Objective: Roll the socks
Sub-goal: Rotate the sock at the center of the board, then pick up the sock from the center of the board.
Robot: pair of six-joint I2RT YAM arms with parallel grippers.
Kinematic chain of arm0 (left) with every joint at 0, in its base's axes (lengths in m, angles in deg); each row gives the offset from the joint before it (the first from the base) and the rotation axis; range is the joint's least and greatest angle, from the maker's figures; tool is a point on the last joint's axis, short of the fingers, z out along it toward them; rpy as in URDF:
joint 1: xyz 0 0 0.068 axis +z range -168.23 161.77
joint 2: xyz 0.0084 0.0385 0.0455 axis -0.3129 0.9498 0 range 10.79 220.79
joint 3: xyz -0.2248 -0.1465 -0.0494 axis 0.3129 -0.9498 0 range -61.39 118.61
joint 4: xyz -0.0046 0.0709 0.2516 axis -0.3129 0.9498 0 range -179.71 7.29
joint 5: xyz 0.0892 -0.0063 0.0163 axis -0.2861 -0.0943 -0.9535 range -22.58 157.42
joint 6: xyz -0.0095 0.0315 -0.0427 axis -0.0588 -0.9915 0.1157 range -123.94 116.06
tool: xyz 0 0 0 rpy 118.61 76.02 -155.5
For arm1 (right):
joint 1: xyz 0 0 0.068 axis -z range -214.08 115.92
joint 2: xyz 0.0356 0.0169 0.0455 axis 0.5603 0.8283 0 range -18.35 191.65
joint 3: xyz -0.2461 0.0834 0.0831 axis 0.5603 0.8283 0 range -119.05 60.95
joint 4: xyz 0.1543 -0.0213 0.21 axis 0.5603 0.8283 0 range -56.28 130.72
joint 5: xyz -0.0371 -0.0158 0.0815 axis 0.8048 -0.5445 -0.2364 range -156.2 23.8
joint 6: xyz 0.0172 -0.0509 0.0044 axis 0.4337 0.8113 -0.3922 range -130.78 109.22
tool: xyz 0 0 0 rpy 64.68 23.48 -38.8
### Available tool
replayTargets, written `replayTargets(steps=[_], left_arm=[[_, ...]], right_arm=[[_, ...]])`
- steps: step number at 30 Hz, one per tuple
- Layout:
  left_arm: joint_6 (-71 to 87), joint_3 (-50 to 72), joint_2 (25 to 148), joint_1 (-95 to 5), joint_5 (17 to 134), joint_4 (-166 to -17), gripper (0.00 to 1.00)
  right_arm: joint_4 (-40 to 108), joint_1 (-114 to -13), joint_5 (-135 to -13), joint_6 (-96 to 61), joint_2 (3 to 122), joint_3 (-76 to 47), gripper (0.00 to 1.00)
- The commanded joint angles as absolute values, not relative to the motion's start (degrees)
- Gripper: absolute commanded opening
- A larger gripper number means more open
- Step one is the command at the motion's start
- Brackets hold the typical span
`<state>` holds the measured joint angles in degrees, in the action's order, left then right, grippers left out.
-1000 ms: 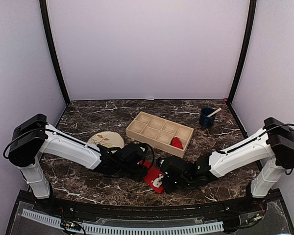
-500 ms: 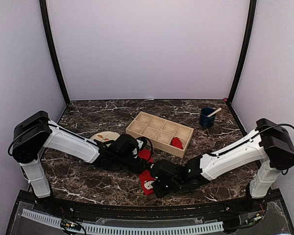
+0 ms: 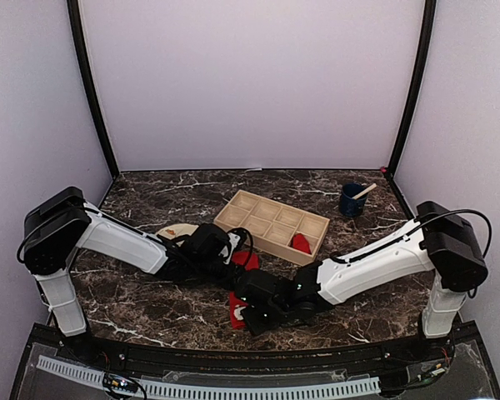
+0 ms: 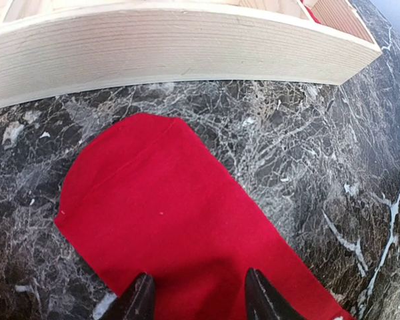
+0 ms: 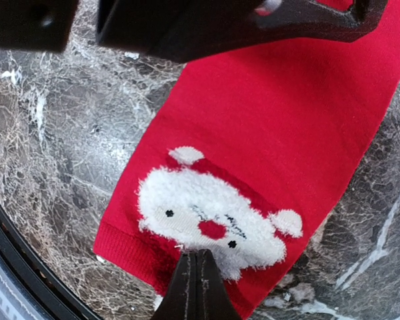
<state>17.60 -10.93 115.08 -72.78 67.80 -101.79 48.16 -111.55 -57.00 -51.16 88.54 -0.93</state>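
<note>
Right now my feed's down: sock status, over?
Left gripper open over sock, plain end. Right gripper shut, tips on Santa end. Lying flat, unrolled. Wooden tray alongside.

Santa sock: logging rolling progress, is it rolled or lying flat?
Flat, not rolled: the Santa sock lies spread on the marble table, its face fully showing in the right wrist view.

2 socks [image 3: 236,310] [image 3: 301,243]; tray [image 3: 233,225], plate [image 3: 173,231], cup [image 3: 350,202] – 1 ea.
</note>
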Motion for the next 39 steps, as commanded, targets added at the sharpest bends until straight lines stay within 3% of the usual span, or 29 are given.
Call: replayTargets(steps=[1, 5, 15, 21, 28, 39], left_arm=[[16.64, -12.1, 114.06, -74.4, 69.42, -102.88, 0.48], [16.8, -12.64, 111.44, -74.4, 68.86, -102.44, 0.48], [16.97, -12.09, 104.93, -74.4, 69.4, -101.89, 0.54], [18.2, -13.32, 98.8, -74.4, 67.24, -99.82, 0.6], [24.8, -21.83, 90.19, -74.4, 58.83, -95.53, 0.67], [33.61, -31.03, 81.22, -74.4, 57.63, -93.28, 0.67]], right_arm=[[44.85, -112.13, -57.57, -44.46, 89.87, -6.62, 0.0], [46.5, -112.51, -55.4, -41.07, 88.44, -8.69, 0.0], [50.39, -113.05, -52.61, -33.05, 83.71, -11.41, 0.29], [52.19, -113.1, -48.55, -26.92, 78.0, -6.17, 0.43], [47.85, -113.08, -50.55, -16.79, 71.75, 4.67, 0.45], [45.74, -112.62, -54.99, -8.45, 73.75, 6.73, 0.45]])
